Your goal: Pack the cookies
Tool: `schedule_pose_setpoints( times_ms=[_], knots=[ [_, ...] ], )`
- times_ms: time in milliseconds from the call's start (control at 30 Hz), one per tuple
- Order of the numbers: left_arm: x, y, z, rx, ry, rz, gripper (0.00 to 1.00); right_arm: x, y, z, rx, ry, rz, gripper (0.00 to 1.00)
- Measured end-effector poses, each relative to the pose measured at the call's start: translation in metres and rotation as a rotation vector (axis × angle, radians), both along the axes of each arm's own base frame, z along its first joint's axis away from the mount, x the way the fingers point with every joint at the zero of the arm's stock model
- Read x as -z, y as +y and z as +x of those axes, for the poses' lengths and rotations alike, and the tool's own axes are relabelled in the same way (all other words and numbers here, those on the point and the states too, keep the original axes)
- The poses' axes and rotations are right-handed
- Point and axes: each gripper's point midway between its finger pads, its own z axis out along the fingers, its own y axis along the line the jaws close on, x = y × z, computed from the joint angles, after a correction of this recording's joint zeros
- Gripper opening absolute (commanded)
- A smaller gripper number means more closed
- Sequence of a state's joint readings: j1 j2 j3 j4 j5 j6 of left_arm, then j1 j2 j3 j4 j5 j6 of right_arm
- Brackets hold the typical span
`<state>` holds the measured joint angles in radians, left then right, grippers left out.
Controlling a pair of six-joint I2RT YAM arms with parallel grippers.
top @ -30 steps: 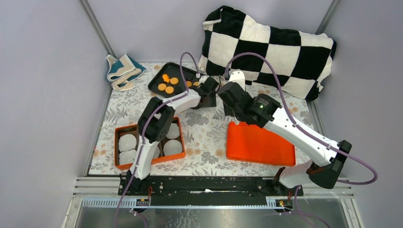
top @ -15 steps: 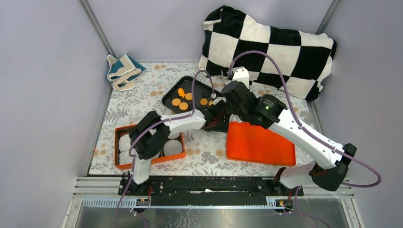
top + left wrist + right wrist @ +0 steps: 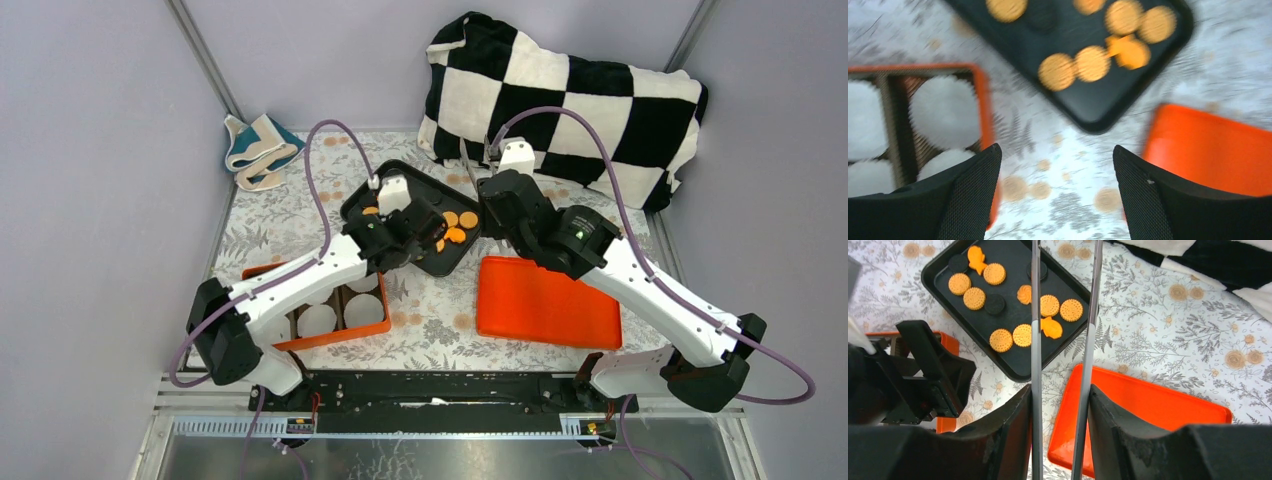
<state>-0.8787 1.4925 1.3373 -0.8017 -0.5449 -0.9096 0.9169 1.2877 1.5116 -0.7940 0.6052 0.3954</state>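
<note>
Several orange cookies (image 3: 1022, 335), round discs and a few shaped ones, lie with some dark discs (image 3: 995, 304) on a black tray (image 3: 1013, 367). They also show in the top view (image 3: 455, 228) and the left wrist view (image 3: 1091, 63). My left gripper (image 3: 1058, 195) is open and empty, above the tablecloth just off the tray's near corner (image 3: 440, 262). My right gripper (image 3: 1060, 395) is shut on metal tongs (image 3: 1036, 340), whose two arms reach out over the tray's right part, above the cookies.
An orange box (image 3: 338, 301) with white paper cups (image 3: 362, 312) stands near left, also in the left wrist view (image 3: 983, 110). An orange lid (image 3: 545, 305) lies near right. A checkered pillow (image 3: 570, 100) is at the back, a folded cloth (image 3: 258, 148) far left.
The black tray has slid toward the near right. My left arm has lifted up and away from the tray. The right gripper has risen slightly.
</note>
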Motion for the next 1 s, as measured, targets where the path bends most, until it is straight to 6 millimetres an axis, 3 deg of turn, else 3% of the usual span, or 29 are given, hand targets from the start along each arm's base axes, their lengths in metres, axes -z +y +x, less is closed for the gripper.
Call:
schedule_pose_setpoints(
  times_ms=[167,233,500,600,800,1000],
  knots=[
    [0.063,0.046,-0.031,-0.107,0.169,0.161,0.87,0.02,0.006,-0.004,-0.038,0.041,-0.014,0.45],
    [0.078,0.062,-0.036,-0.153,0.212,0.201,0.87,0.028,0.008,-0.005,-0.051,0.058,-0.019,0.46],
    [0.092,0.111,-0.003,-0.335,0.234,0.201,0.86,0.055,0.008,-0.014,-0.083,0.109,-0.041,0.46],
    [0.109,0.113,0.011,-0.341,0.249,0.213,0.85,0.052,0.005,-0.016,-0.082,0.103,-0.034,0.46],
    [0.154,0.094,0.029,-0.271,0.302,0.242,0.84,0.045,0.004,-0.016,-0.083,0.084,-0.013,0.46],
    [0.153,0.073,0.049,-0.199,0.293,0.22,0.83,0.046,0.005,-0.014,-0.079,0.08,-0.018,0.45]
  ],
)
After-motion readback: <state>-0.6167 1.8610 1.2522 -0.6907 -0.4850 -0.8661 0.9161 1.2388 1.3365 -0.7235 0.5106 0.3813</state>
